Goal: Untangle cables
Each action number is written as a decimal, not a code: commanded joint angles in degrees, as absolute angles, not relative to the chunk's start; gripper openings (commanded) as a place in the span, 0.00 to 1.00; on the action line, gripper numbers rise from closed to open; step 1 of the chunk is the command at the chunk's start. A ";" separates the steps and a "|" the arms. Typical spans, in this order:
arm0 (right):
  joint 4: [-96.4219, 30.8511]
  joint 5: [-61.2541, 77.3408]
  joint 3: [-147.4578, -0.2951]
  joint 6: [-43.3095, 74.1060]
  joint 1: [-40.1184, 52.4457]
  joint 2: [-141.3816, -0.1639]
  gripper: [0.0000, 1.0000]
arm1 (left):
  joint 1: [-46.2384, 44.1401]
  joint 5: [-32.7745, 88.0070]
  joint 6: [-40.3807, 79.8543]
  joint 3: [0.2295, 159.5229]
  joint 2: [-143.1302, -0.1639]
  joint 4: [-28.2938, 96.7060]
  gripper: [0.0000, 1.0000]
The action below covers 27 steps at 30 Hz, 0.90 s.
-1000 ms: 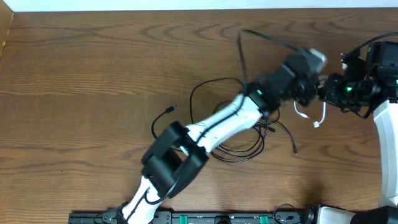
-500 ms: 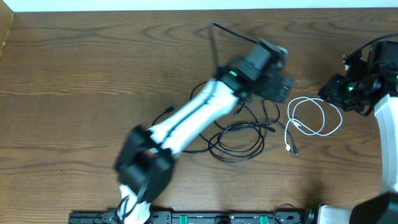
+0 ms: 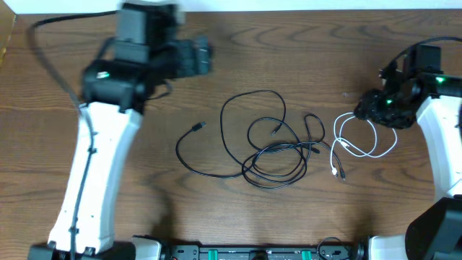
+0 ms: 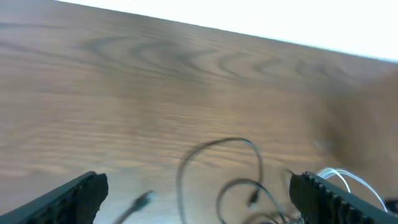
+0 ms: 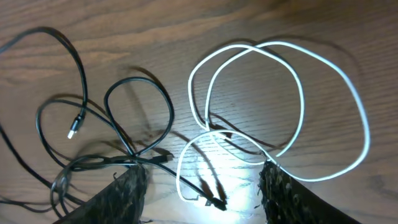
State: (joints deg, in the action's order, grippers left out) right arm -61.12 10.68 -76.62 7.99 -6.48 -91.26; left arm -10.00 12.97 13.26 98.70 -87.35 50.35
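The black cables (image 3: 271, 148) lie in a loose overlapping tangle at the middle of the table, one plug end (image 3: 198, 127) at the left. To their right the white cable (image 3: 367, 137) rests in flat loops, its lower end crossing a black plug (image 3: 341, 173). My left gripper (image 3: 201, 58) hovers open and empty at the far left rear, well away from the cords; its wrist view is blurred, with the black cables (image 4: 245, 180) below its wide-apart fingers (image 4: 74, 196). My right gripper (image 5: 202, 199) is open just above the white cable (image 5: 292, 81), holding nothing, by the black cables (image 5: 124, 112).
The white far edge of the table (image 3: 289, 6) runs along the top. A rail with green-lit bases (image 3: 253, 253) lines the near edge. The right arm's white link (image 3: 440, 144) stands along the right side.
My left arm swung from the cables far to the left rear and its gripper opened. The white cable dropped into flat loops on the table. My right gripper opened.
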 commanded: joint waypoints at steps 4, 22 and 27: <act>-61.69 5.91 -76.16 10.81 -1.06 -91.72 0.60 | 0.08 12.19 12.25 98.74 -86.08 52.75 0.98; -62.43 4.84 -75.94 15.25 1.15 -105.01 0.53 | 2.24 12.16 10.92 98.74 -86.15 52.71 0.98; -61.30 5.65 -75.94 18.92 1.39 -108.42 0.48 | 2.24 12.16 10.94 98.74 -86.15 52.69 0.98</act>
